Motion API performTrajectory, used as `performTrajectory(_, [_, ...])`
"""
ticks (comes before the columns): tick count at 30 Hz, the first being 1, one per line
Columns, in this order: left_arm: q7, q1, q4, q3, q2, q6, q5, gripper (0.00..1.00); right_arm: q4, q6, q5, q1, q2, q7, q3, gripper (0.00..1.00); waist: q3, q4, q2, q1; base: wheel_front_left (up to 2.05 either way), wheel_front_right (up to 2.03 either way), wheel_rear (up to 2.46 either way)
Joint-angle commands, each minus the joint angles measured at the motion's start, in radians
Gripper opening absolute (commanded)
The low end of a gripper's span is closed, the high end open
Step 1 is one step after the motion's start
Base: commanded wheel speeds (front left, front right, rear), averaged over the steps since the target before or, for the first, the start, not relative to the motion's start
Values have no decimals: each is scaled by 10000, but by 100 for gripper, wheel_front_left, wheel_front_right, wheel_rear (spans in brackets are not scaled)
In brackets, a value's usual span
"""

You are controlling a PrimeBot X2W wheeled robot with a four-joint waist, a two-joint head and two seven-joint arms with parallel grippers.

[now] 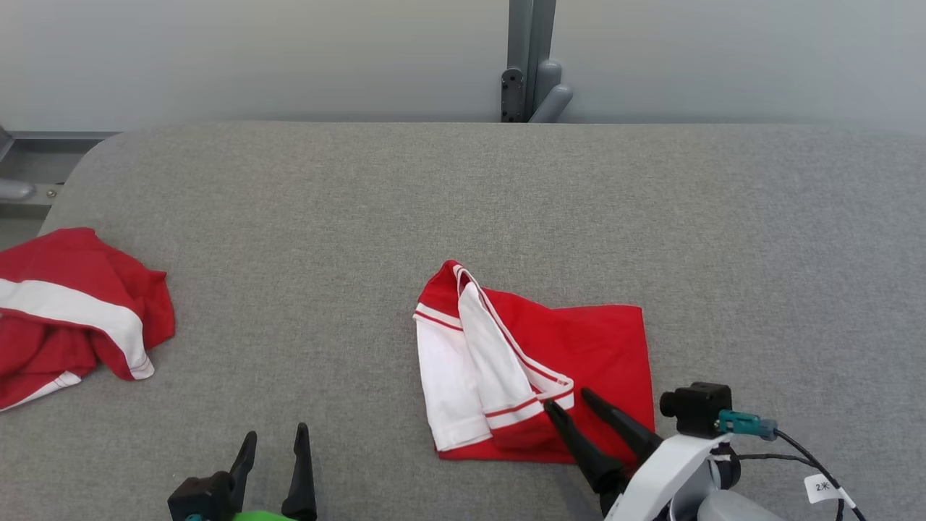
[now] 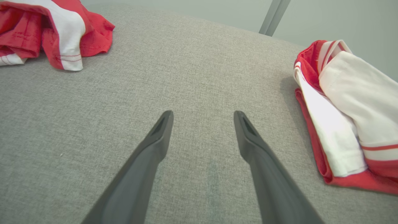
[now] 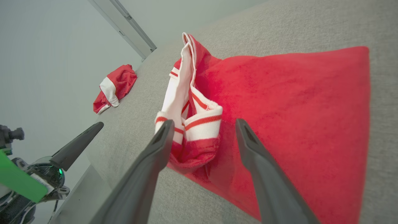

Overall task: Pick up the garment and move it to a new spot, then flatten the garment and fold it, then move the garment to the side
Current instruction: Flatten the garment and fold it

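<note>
Now reaches in from the lower right with the right tool (image 1: 568,398), pale forearm slanted up and leftward, fingers spread wide and empty over the near edge of the folded red-and-white garment (image 1: 593,347) lying midway across the counter (image 1: 434,195). Perhaps brushes the striped cuff with one fingertip, though hard to tell. Holds the left tool (image 1: 276,431) low at the near edge, likewise spread, empty, pointing away over bare grey cloth.

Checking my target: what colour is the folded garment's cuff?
Cuff: white with a red stripe; best in right wrist view.
</note>
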Motion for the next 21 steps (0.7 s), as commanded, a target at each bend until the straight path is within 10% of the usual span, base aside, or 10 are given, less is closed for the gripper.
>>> performTrajectory(1, [3, 34, -50, 22, 31, 4, 47, 100, -45, -2, 68, 86, -20, 41, 50, 100, 17, 9, 0, 0, 0, 0, 0])
performTrajectory(6, [3, -104, 6, -41, 31, 58, 15, 100, 79, -2, -293, -207, 39, 234, 489, 100, 87, 29, 0, 0, 0, 0, 0])
performTrajectory(9, [3, -198, 16, -80, 31, 83, -32, 100, 124, -2, -495, -458, 127, 271, 774, 0, 135, 53, 0, 0, 0, 0, 0])
performTrajectory(17, [3, -257, 77, -77, 31, 87, -77, 100, -4, -2, -630, -1320, 615, 534, 2043, 0, 186, 185, 0, 0, 0, 0, 0])
performTrajectory(18, [3, -258, 81, -59, 31, 97, -89, 100, 57, -2, -561, -1407, 705, 556, 2190, 68, 174, 197, 0, 0, 0, 0, 0])
performTrajectory(19, [3, -252, 83, -56, 31, 95, -91, 100, 116, -2, -456, -1467, 809, 669, 2380, 100, 153, 212, 0, 0, 0, 0, 0])
performTrajectory(21, [3, -232, 90, -29, 31, 108, -79, 100, 124, -2, -291, -1715, 979, 567, 2648, 100, 94, 232, 0, 0, 0, 0, 0])
